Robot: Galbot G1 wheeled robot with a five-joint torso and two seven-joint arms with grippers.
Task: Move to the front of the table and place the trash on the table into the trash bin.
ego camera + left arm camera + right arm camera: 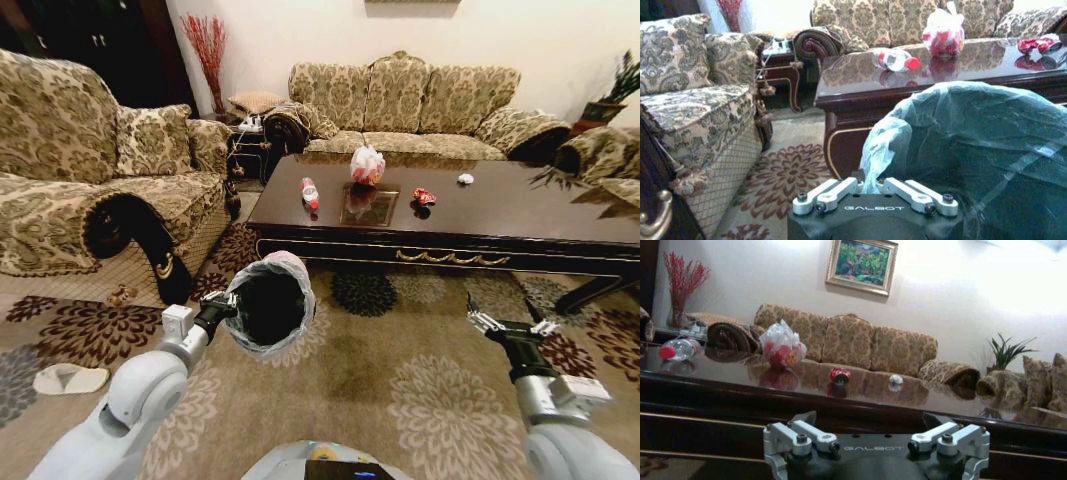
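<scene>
Place: home living room | seating: patterned sofas (400, 100) around a dark wood coffee table (480, 225) | floor: floral carpet (400, 380) | wall: framed painting (861, 264), potted plant (1005, 352)

A three-seat floral-pattern sofa (415, 105) stands against the far wall. A matching armchair (95, 175) with dark carved wood arms stands to the left. Between them is a dark side table (245, 150), with a vase of red branches (208, 50) behind it. A brown floral carpet (400, 370) covers the floor. A framed landscape painting (861, 264) hangs above the sofa. A potted green plant (1005, 352) stands at the right.
</scene>
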